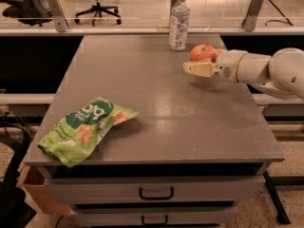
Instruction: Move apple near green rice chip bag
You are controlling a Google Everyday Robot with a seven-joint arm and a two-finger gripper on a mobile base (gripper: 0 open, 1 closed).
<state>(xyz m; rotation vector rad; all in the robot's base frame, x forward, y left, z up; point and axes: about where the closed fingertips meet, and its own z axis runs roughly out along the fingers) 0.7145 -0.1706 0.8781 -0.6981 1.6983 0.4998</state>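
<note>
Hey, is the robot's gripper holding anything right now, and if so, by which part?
Yes. The gripper is holding the apple between its finger pads, off the table top.
</note>
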